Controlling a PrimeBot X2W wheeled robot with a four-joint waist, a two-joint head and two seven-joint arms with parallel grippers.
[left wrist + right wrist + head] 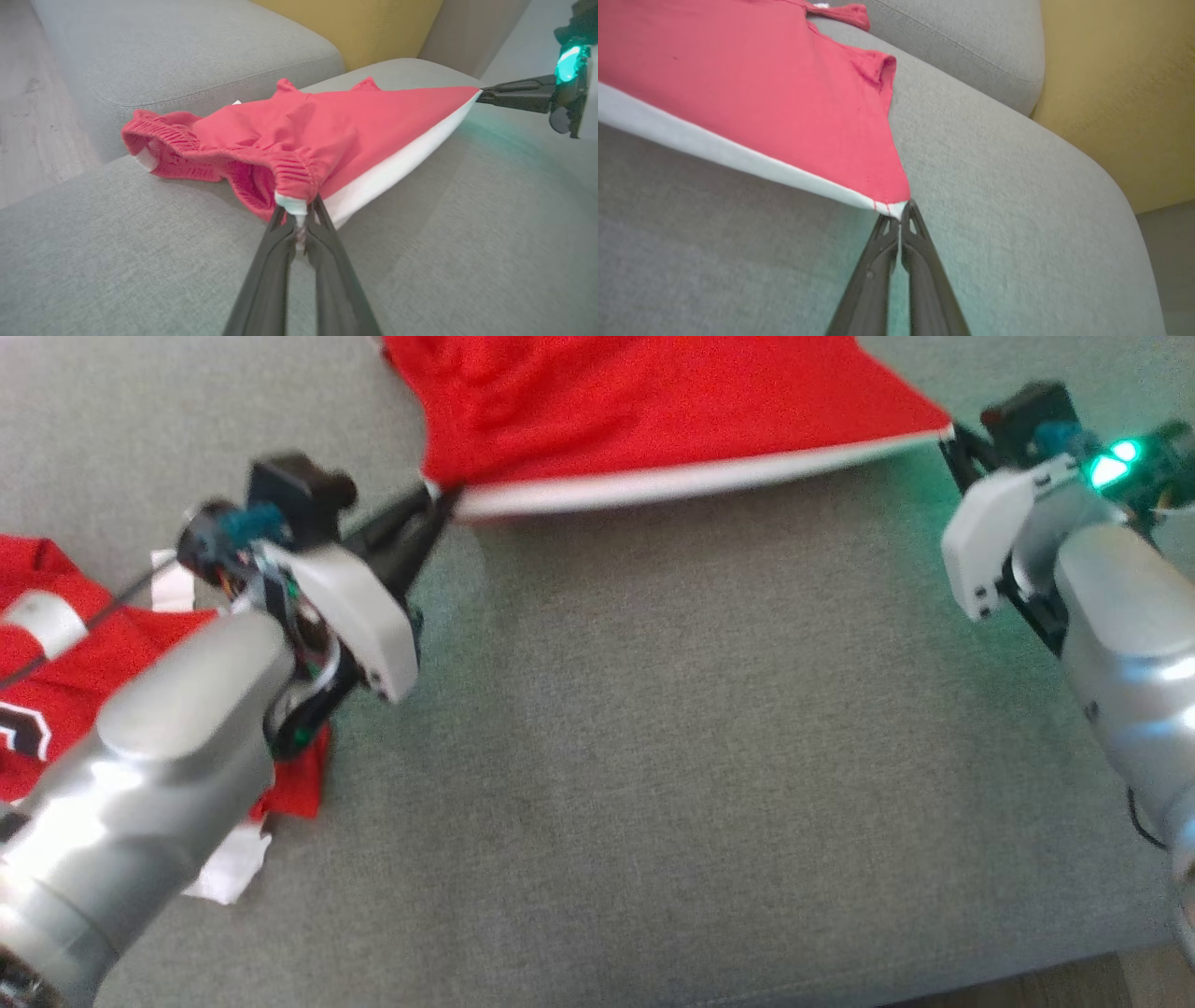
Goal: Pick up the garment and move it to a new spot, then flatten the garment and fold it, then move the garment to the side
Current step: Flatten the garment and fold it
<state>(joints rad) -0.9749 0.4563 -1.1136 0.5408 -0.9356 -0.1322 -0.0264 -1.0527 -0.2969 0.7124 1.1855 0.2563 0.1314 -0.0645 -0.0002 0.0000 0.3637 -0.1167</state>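
The garment (635, 411) is a pair of red shorts with a white side stripe, stretched above a grey sofa seat. My left gripper (446, 497) is shut on its elastic waistband corner, where the fingers pinch red ribbing and white trim (299, 212). At the opposite end my right gripper (952, 437) is shut on the hem corner (899, 212). The white stripe (387, 170) runs taut between the two grips, and the rest of the garment (752, 88) drapes back onto the seat.
A second red and white garment (56, 681) lies on the seat at the left, partly under my left forearm. The sofa backrest (187, 51) and a yellow cushion (355, 23) stand behind. Wooden floor (28, 107) lies beyond the seat's edge.
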